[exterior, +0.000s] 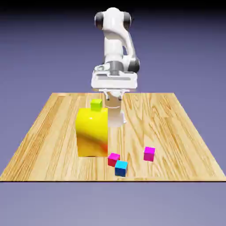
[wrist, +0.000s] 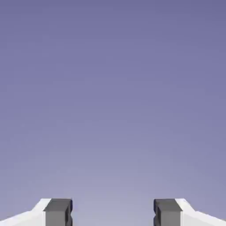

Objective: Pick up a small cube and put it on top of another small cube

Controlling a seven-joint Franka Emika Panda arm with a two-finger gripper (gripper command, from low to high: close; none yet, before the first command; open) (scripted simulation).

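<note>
The small cube, magenta with darker purple sides, sits on the table toward the exterior view's right front. The other small cube, pink on top with red sides, lies to its left, close to the yellow block's front corner. My gripper hangs farther back, high above the table and well away from both cubes. In the hand view the gripper is open: its two grey fingertips stand far apart with nothing between them, and only the plain blue-violet backdrop shows.
A large yellow block stands left of centre with a lime-green cube on top. A cyan-blue cube touches the pink-topped cube's front corner, near the wooden table's front edge.
</note>
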